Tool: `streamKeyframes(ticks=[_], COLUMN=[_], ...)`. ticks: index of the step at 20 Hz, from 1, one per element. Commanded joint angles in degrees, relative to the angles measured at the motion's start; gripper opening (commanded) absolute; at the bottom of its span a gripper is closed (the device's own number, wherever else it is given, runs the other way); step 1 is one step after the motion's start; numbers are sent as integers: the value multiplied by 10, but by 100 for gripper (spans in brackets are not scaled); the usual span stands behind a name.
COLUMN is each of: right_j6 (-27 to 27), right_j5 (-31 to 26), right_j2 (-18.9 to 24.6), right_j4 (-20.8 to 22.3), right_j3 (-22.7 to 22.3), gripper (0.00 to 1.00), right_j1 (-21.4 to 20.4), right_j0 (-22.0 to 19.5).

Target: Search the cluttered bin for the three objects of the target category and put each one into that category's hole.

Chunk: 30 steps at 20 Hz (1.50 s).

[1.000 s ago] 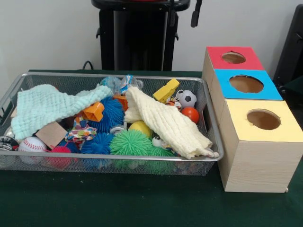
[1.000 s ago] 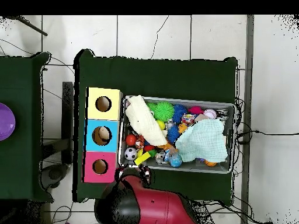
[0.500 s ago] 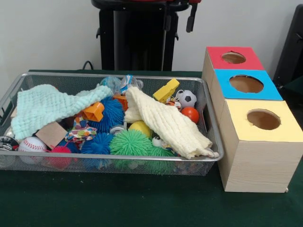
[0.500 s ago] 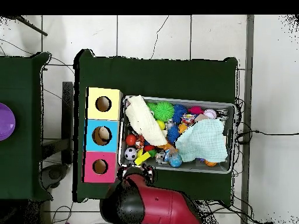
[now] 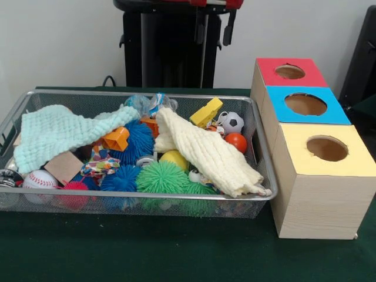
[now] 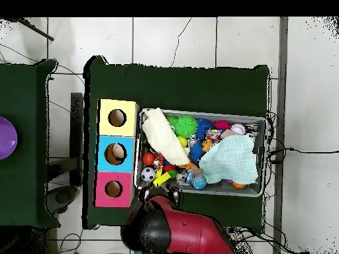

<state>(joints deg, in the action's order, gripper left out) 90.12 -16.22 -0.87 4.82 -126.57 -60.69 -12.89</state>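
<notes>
The bin [image 5: 258, 147] sits full and undisturbed, left of the three boxes [image 5: 305, 106]; balls such as the soccer ball [image 5: 233, 121] and orange ball [image 5: 236, 141] lie by its right end. The arm [image 6: 172, 231] has swung along the table's edge toward the bin, gripper [image 5: 211, 29] high behind it; open or clenched, I cannot tell. Searching has barely begun.

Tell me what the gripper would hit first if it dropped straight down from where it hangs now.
Probably the black-and-white mini soccer ball or yellow plastic block at the wire-mesh bin's far end; depth is unclear. The gripper hangs above there.
</notes>
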Motion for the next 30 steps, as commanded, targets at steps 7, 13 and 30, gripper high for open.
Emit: streamKeyframes(ticks=[7,13,30], right_j6=[47,56,88], right_j5=[69,94,275], right_j2=[61,36,-20], right_j4=[53,88,155], right_j3=[-34,-56,-38], gripper=[100,100,100], right_j1=[41,40,187], right_j0=[-44,-40,-39])
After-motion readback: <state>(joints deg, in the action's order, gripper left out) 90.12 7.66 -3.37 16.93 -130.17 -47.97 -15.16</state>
